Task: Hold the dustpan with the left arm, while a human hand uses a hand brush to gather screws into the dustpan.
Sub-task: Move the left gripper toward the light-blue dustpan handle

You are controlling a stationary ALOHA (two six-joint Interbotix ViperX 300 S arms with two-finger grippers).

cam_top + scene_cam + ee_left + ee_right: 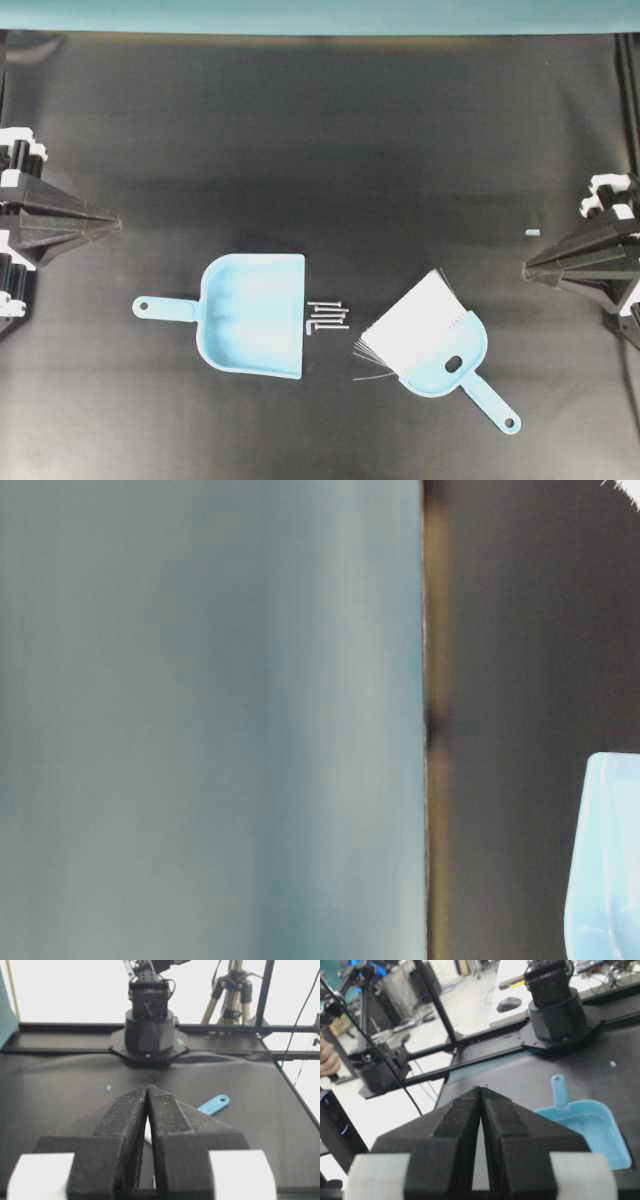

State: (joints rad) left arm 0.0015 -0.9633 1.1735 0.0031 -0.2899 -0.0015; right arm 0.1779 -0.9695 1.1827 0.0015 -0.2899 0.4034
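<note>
The light blue dustpan (252,312) lies flat on the black table, handle pointing left, open mouth to the right. Several small grey screws (328,317) lie just off its mouth. The hand brush (432,343) lies to their right, white bristles toward the screws. My left gripper (113,225) is shut and empty at the left edge, far from the dustpan. My right gripper (529,268) is shut and empty at the right edge. The right wrist view shows the dustpan (592,1130) beyond the shut gripper (481,1088). The left wrist view shows the brush handle (215,1104) past the shut gripper (148,1086). A bare hand (327,1058) is off the table.
A tiny pale blue speck (532,231) lies near my right gripper. A teal wall (320,15) runs along the table's far edge. The table-level view is blurred; a light blue plastic piece (610,860) shows at its lower right. Tripods and cables stand beyond the table.
</note>
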